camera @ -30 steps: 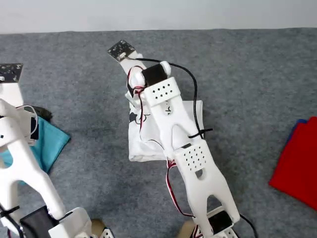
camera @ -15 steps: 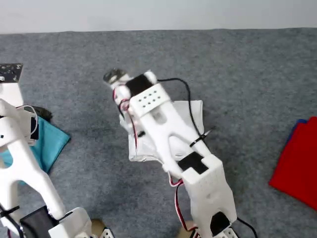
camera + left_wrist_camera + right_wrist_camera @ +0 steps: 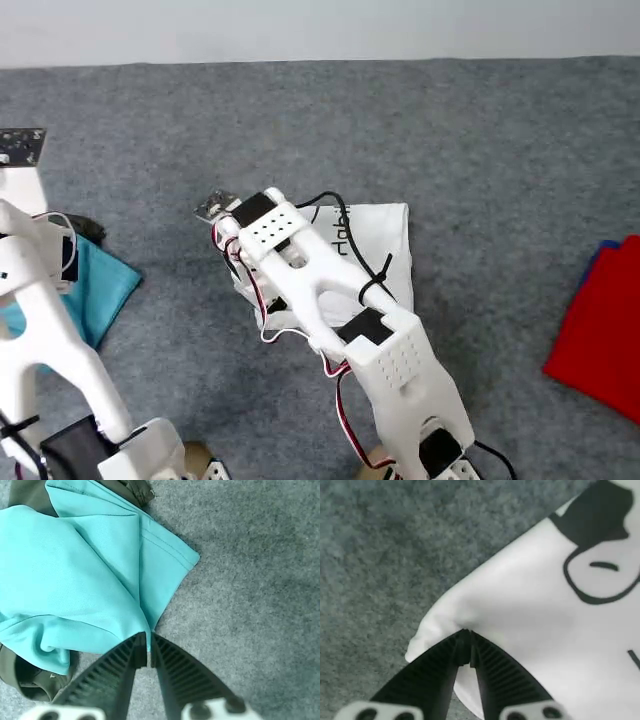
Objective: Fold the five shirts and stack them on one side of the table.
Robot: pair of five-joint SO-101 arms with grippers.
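A white shirt (image 3: pixel 385 235) with black print lies mid-table on the grey carpet, partly under my right arm (image 3: pixel 300 260). In the right wrist view my right gripper (image 3: pixel 467 632) is shut on a rounded fold at the white shirt's (image 3: pixel 535 630) edge, low over the carpet. A teal shirt (image 3: pixel 100 290) lies at the left on top of a dark olive shirt (image 3: pixel 30 680). My left gripper (image 3: pixel 148 645) is shut and sits over the near edge of the teal shirt (image 3: pixel 75 580). I cannot tell whether it touches the cloth.
A red shirt (image 3: pixel 605 330) lies at the right edge with a blue one (image 3: pixel 603 247) peeking out behind it. Bare grey carpet (image 3: pixel 480 130) stretches across the back and between the white and red shirts. A pale wall (image 3: pixel 320 30) borders the far side.
My right arm has swung from the white shirt's far edge toward its left side and dropped lower. The shirt's left edge still lies nearly flat. The left arm has kept still.
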